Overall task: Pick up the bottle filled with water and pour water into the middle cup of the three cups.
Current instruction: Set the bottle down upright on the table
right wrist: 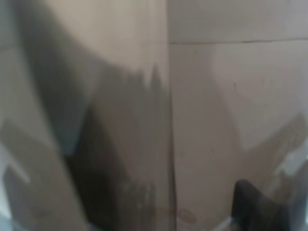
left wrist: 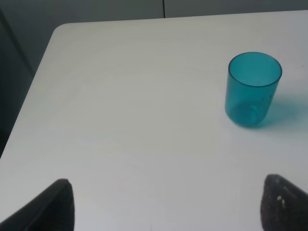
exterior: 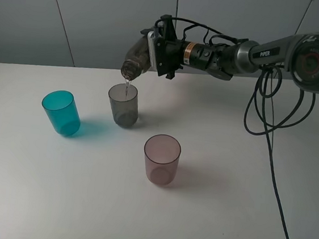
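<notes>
The white table (exterior: 37, 198) carries all three tumblers, spaced well apart so that the bottle's mouth can serve one without wetting its neighbours. The right arm (exterior: 252, 52) reaches in from the right side and across the middle, with its wrist rolled over. The right gripper (exterior: 155, 53) is clamped around the bottle (exterior: 138, 57), which is tipped well past level so that its neck points down. The right wrist view shows only the bottle's smoky wall close up.

The bottle's mouth hangs just above the middle cup (exterior: 122, 105), the smoky grey one, so the drop is short and little should splash. The teal cup (exterior: 61, 112) and the pinkish-mauve cup (exterior: 161, 159) stand upright to either side of it. The left gripper (left wrist: 168, 207) hangs over bare table with its fingers wide apart, holding nothing. A thin stream of water (exterior: 128, 85) falls inside the grey rim, so I judge the pour to be under way.
</notes>
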